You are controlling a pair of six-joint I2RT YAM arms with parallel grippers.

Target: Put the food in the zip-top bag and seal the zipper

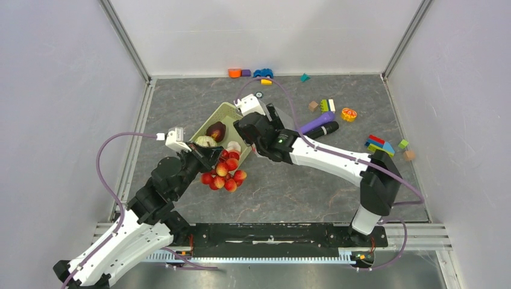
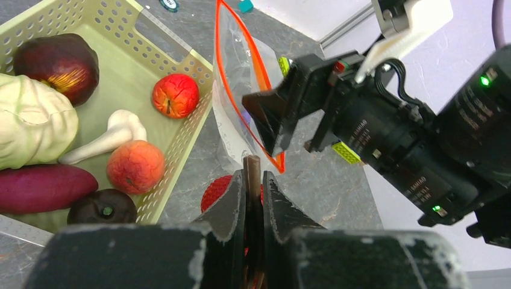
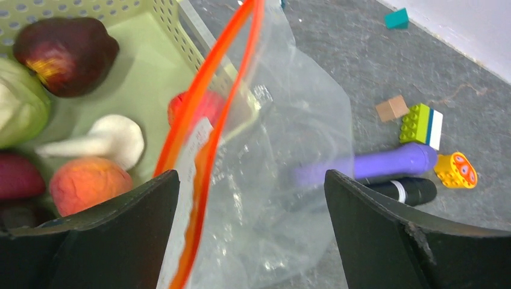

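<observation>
**Bag mouth open beside the basket**

The left tool point(image 2: 253, 176) is pinched narrow on the stem of the red fruit bunch, holding it up just beside the light-green basket point(image 2: 181, 129) on the bench point(image 1: 289, 186). The right tool point(image 3: 250, 180) stands wide, one finger on either side of the bag. The orange-red zipper point(image 3: 205, 90) gapes unsealed. A cabbage point(image 2: 33, 120), a white mushroom point(image 2: 111, 135) and a peach apple point(image 2: 135, 165) lie in the basket.

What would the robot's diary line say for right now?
left end effector: shut on stem of red fruit bunch | right end effector: open, either side of bag | zipper: not sealed | basket: food inside
</observation>
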